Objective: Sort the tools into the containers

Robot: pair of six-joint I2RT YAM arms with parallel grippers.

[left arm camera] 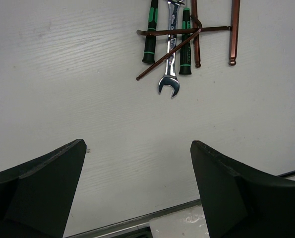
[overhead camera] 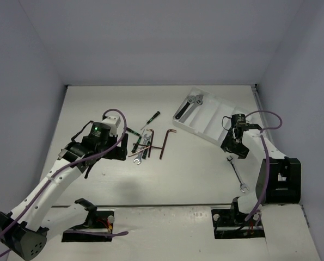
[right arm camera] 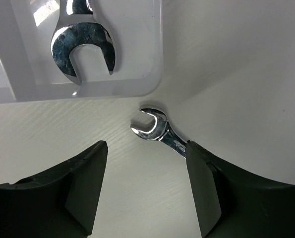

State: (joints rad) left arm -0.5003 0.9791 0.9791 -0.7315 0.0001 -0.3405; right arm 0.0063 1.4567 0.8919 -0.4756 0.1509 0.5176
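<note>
At left, the left hand (left arm camera: 137, 153), fingers spread and empty, hovers over the desk (left arm camera: 63, 74) near crossed screwdrivers (left arm camera: 148, 34), an open-end wrench (left arm camera: 169, 74) and hex keys (left arm camera: 234, 29). Farther right, the tray (overhead camera: 216, 117) holds an adjustable wrench (overhead camera: 188, 106) in its leftmost compartment. The right hand (right arm camera: 147, 148), also spread and empty, hangs above a small wrench (right arm camera: 154, 128) lying on the desk beside the tray's corner.

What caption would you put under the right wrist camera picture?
Open right gripper hovers over a loose wrench on the table, beside the tray corner holding a second wrench.

left fingers (left arm camera: 38, 191) and right fingers (right arm camera: 75, 196) spread wide.
</note>
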